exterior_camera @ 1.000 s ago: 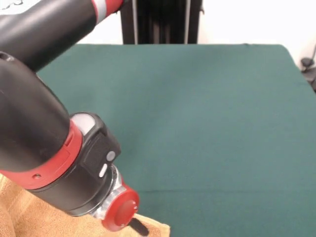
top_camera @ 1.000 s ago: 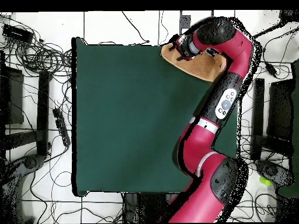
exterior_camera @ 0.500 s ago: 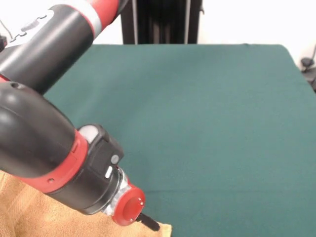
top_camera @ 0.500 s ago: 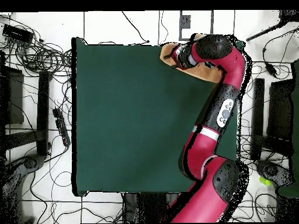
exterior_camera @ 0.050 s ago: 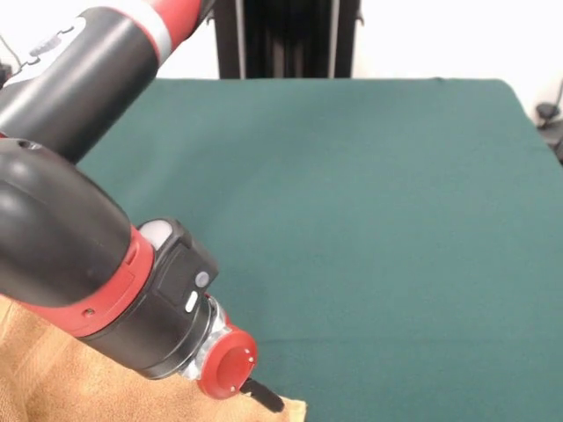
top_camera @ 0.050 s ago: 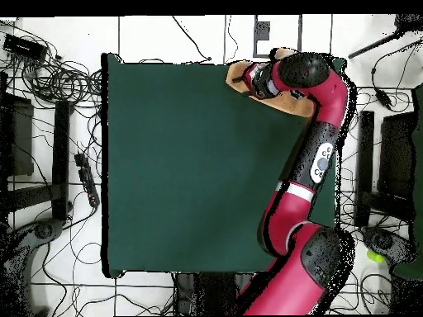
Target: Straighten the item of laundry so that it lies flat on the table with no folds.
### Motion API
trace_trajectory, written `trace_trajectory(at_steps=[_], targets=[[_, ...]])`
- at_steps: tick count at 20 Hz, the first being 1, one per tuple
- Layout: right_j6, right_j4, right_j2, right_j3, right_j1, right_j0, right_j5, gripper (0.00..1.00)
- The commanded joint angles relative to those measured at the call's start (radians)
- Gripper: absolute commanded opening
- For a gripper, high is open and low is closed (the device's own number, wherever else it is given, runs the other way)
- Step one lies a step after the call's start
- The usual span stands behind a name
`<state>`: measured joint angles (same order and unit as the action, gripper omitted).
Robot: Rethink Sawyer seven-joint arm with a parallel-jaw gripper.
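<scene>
The item of laundry (exterior_camera @ 0.050 s ago: 35, 374), an orange-yellow towel, lies at the table's near left corner in the front view, mostly hidden under my arm. In the overhead view the item of laundry (top_camera @ 0.050 s ago: 237, 72) shows at the top edge of the table (top_camera @ 0.050 s ago: 165, 165), right of centre, poking out on both sides of my wrist. My gripper (exterior_camera @ 0.050 s ago: 264, 397) is a dark tip below the red wrist flange, low over the towel's right edge. Whether it is open or shut does not show. The gripper (top_camera @ 0.050 s ago: 247, 81) points left in the overhead view. The green table (exterior_camera @ 0.050 s ago: 378, 220) fills the front view.
My arm's red and black links (top_camera @ 0.050 s ago: 318, 157) stretch along the table's right side in the overhead view. Cables (top_camera @ 0.050 s ago: 58, 78) and dark equipment (top_camera @ 0.050 s ago: 21, 136) lie on the floor to the left. The towel sits right at the table's edge.
Over the last second the arm swung its upper link round and the wrist dropped slightly toward the towel's edge. Since half a second ago it has hardly moved. The towel looks unchanged.
</scene>
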<state>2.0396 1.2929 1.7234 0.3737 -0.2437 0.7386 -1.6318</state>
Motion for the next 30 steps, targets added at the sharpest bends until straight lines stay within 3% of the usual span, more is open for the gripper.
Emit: trace_trajectory(at_steps=[1, 11, 12, 21, 30], targets=[[-0.257, 0.227, -0.278, -0.07, -0.186, -0.088, 0.342, 1.0], [-0.352, 0.202, -0.24, -0.108, -0.204, -0.087, 0.305, 1.0], [-0.354, 0.198, -0.239, -0.107, -0.205, -0.085, 0.308, 0.0], [-0.35, 0.168, -0.251, -0.087, -0.207, -0.075, 0.332, 0.0], [-0.226, 0.0, -0.301, 0.001, -0.221, -0.036, 0.447, 0.0]])
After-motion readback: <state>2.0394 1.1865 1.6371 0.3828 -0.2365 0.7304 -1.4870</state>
